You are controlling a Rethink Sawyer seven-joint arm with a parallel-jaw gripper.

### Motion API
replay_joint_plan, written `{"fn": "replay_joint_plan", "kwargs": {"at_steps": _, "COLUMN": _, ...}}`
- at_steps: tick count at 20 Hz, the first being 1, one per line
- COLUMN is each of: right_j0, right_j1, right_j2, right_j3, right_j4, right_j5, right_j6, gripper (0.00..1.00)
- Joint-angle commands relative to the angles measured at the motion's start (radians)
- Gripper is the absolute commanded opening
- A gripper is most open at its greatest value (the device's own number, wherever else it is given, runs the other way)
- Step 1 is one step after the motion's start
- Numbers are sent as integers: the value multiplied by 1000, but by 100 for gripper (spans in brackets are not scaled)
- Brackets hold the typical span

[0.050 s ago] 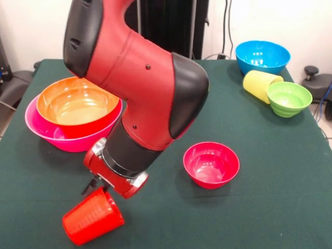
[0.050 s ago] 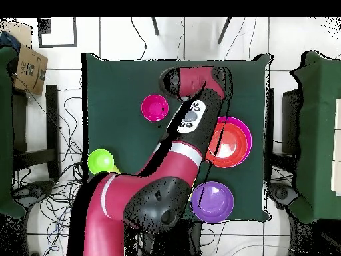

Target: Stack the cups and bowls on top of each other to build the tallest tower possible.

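My gripper (image 1: 97, 191) reaches down at a slant and is shut on the mouth end of the red cup (image 1: 93, 218), which tilts with its base toward the lower left, near the table's front. A large orange bowl (image 1: 78, 106) sits nested in the large pink bowl (image 1: 44, 129) at the left, forming a low tower. The small magenta bowl (image 1: 211, 163) stands alone right of my wrist. At the far right are the blue bowl (image 1: 262, 56), the pale yellow cup (image 1: 259, 83) on its side and the ribbed green bowl (image 1: 289, 98). In the overhead view the purple bowl (image 2: 212, 201) shows.
The dark green table (image 1: 270, 207) carries everything. My arm (image 1: 150, 98) crosses the middle and hides part of the pink bowl. Seen from overhead, the arm (image 2: 180, 160) covers the table's centre, with the magenta bowl (image 2: 155, 107) and green bowl (image 2: 101, 161) to its left.
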Motion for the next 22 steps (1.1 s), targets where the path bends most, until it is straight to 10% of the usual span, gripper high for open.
{"fn": "replay_joint_plan", "kwargs": {"at_steps": 1, "right_j0": -60, "right_j1": -137, "right_j2": 331, "right_j3": 113, "right_j4": 110, "right_j5": 223, "right_j6": -216, "gripper": 0}}
{"fn": "replay_joint_plan", "kwargs": {"at_steps": 22, "right_j0": -127, "right_j1": -496, "right_j2": 436, "right_j3": 272, "right_j4": 0, "right_j5": 793, "right_j6": -364, "gripper": 0}}
